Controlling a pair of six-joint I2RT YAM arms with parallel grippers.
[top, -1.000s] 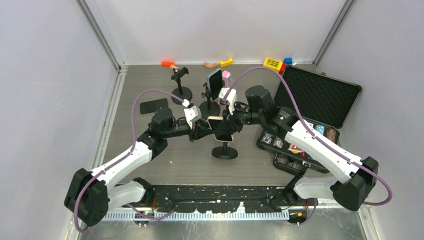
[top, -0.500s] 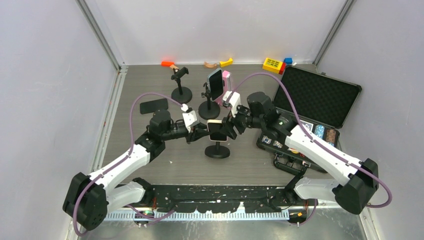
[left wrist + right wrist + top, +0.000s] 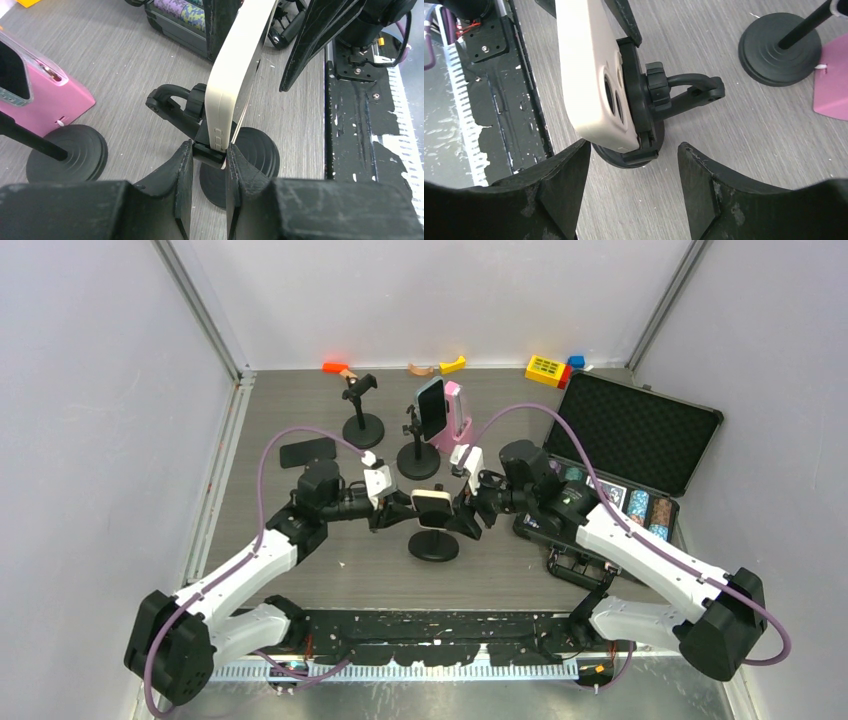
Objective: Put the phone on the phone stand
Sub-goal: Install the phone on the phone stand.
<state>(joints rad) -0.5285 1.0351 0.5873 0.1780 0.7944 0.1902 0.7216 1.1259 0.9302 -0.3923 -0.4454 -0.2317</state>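
Right pincer (image 3: pixel 633 145) released phone (image 3: pixel 589 75), now wide | left pincer (image 3: pixel 209 147) nips phone in stand (image 3: pixel 172 105) | case (image 3: pixel 640 430) open, small packets (image 3: pixel 640 505) inside

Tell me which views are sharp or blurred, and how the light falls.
Top external view: soft even light, faint shadows, sharp on the cream rectangular phone on the black round-based phone stand. Left wrist view: the left gripper is slightly blurred, the phone's edge sharp. Right wrist view: the right gripper is soft, the phone's lenses clear.
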